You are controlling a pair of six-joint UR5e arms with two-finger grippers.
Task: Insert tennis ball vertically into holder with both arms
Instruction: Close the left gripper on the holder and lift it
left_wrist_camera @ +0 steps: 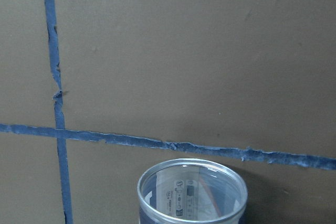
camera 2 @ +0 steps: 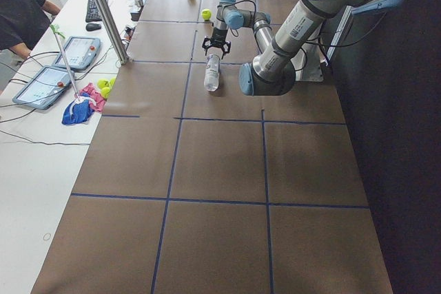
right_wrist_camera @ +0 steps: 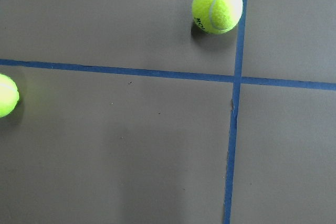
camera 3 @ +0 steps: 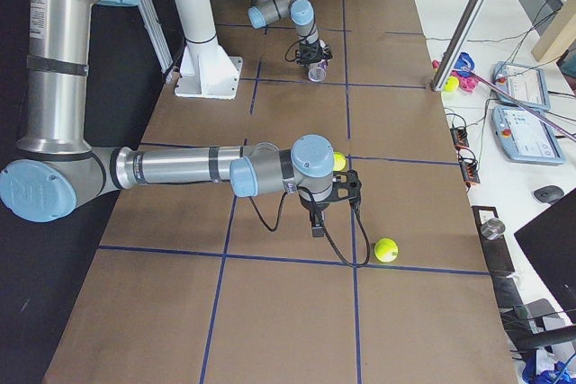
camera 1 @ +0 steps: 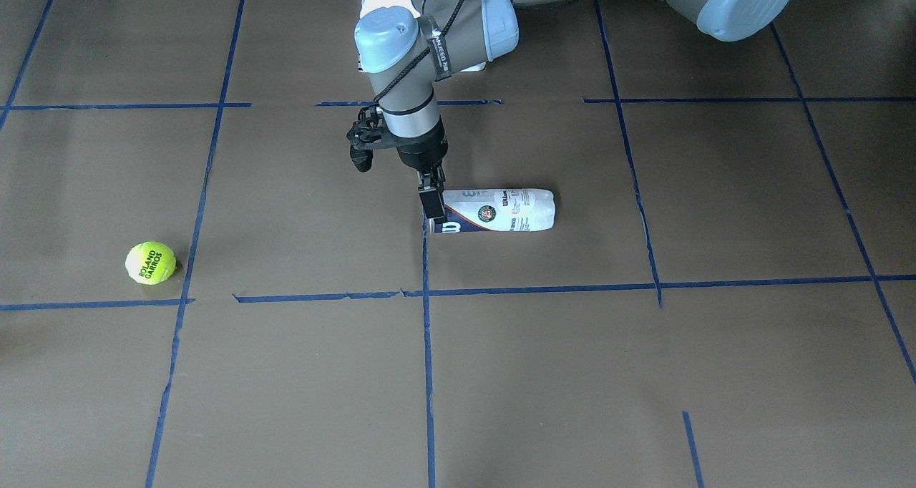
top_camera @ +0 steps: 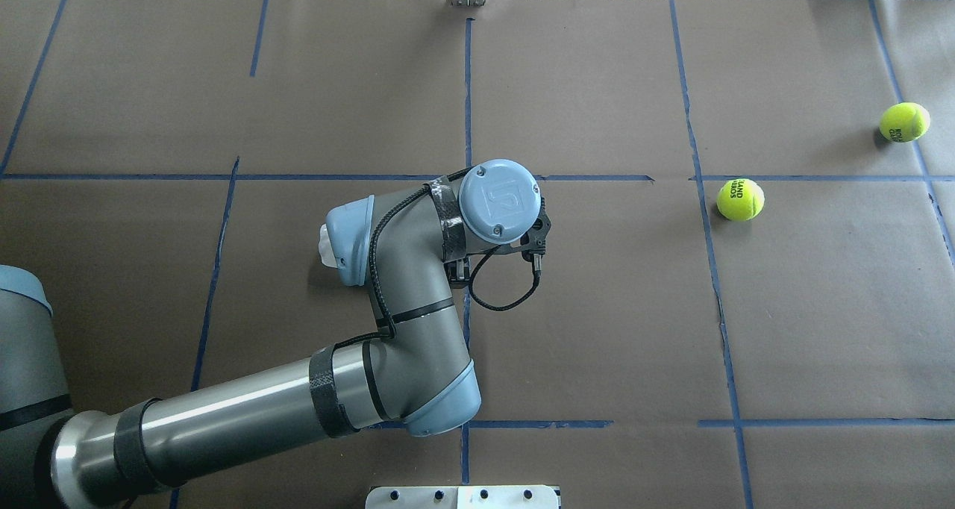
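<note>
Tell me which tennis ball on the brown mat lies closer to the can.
The ball just below the horizontal tape line in the overhead view; the other ball lies above it, farther away.

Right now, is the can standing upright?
No, the holder lies on its side on the table, left gripper at its open end.

Brown-papered counter (camera 1: 715, 373) gridded with blue tape (camera 1: 544, 288); beside it a white desk (camera 2: 27, 170) carrying what look like tablets (camera 2: 41, 86).
</note>
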